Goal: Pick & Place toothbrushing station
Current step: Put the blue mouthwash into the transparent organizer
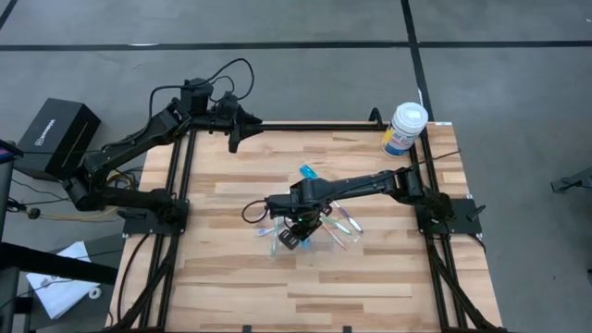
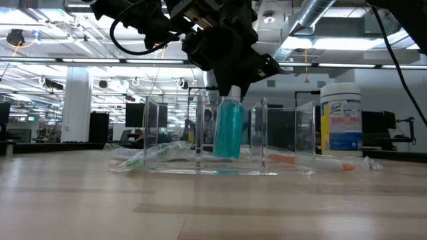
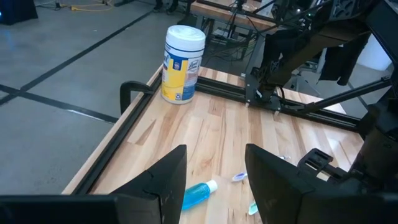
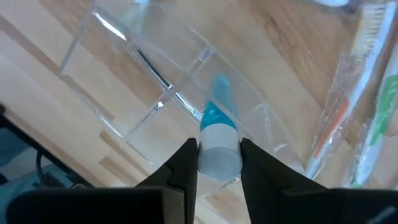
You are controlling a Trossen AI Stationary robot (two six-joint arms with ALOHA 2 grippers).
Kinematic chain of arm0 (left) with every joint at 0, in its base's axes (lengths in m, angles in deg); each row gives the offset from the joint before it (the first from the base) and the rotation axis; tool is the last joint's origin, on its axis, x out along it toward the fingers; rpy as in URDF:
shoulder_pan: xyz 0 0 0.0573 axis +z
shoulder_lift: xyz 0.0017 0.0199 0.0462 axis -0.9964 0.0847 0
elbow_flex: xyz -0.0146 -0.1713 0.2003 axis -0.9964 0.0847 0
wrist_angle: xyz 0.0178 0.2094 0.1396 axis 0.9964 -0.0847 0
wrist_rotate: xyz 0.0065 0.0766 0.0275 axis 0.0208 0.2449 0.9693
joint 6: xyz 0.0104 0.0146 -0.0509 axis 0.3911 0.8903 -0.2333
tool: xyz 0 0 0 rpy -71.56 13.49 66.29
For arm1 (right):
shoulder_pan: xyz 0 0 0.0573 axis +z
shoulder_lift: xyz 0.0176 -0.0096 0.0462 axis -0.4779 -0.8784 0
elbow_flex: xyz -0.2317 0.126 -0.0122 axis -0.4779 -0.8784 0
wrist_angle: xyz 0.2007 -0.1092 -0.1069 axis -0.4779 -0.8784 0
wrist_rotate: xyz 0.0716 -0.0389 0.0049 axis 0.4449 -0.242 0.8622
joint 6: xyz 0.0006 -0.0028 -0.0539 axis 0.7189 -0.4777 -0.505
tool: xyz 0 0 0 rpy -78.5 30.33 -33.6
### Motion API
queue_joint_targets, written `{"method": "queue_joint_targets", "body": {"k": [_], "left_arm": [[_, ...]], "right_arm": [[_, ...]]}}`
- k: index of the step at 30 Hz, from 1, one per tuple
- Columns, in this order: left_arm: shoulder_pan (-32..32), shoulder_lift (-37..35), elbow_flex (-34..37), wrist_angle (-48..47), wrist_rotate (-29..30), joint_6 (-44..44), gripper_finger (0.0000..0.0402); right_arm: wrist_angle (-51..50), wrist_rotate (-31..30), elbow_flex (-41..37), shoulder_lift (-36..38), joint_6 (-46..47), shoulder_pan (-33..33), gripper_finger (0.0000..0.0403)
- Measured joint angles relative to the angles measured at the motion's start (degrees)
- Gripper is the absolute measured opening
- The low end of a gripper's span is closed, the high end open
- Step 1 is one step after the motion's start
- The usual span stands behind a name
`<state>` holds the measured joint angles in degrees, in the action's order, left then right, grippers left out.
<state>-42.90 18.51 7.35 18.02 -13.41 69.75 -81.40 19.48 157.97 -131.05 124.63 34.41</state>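
Right hand sits closest to its wrist camera: fingers narrow, clamped on the white cap end of a teal toothpaste tube. Tube hangs upright, teal body pointing down into the clear plastic container. Low view shows the same tube standing inside one of the container's middle compartments, right hand gripping it from above. Cannot tell whether the tube's lower end touches the container floor.

High view puts the right hand near the bench centre, arm reaching in from the right edge. Wrapped toothbrushes lie flat on the bench just beside the container on both sides; green and orange accents visible on the toothbrushes in the right wrist view.

Second toothpaste tube lies flat on the bench, farther back, apart from the container; it also shows in the left wrist view.

Left hand hovers over the far left corner of the bench, fingers moderately apart, holding nothing.

White wipes tub with blue-yellow label stands at the far right corner.
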Motion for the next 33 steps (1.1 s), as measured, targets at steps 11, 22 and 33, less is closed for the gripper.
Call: {"method": "queue_joint_targets", "body": {"k": [11, 22, 33], "left_arm": [[0.0, 0.0, 0.0, 0.3, 0.0, 0.0, 0.0159], [0.0, 0.0, 0.0, 0.6, 0.0, 0.4, 0.0159], [0.0, 0.0, 0.0, 0.7, 0.0, 0.5, 0.0159]], "right_arm": [[0.3, -1.7, 0.0, 0.0, 0.9, -0.1, 0.0083], [0.8, -1.9, 0.0, 0.0, 0.9, -0.5, 0.0083], [1.8, -1.8, 0.0, 0.0, 0.9, -0.5, 0.0096]]}}
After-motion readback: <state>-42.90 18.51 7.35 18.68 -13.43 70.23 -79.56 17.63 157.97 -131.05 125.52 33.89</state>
